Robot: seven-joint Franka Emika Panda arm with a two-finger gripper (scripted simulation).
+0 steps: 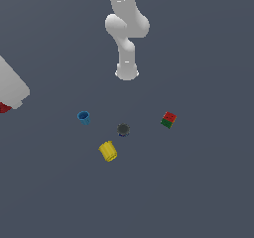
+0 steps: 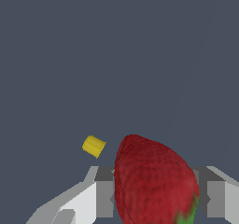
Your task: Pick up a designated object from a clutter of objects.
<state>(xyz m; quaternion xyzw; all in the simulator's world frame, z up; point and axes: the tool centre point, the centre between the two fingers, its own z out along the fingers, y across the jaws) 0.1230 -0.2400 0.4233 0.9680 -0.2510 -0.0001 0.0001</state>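
The fingers (image 2: 156,197) clamp the strawberry (image 2: 154,181) between them, lifted clear so the cylinder (image 2: 94,146) lies far below.

Not a real room at all, this is looking like a bare simulator scene. A flat, featureless slate-grey floor (image 1: 208,192) is filling the whole frame, no walls or furniture showing. A smooth white arm (image 1: 126,33) is coming in from the top centre, and a few flat-shaded toy-like items are sitting mid-frame: blue cup (image 1: 84,117), yellow cylinder (image 1: 108,151), red-and-green cube (image 1: 168,119).
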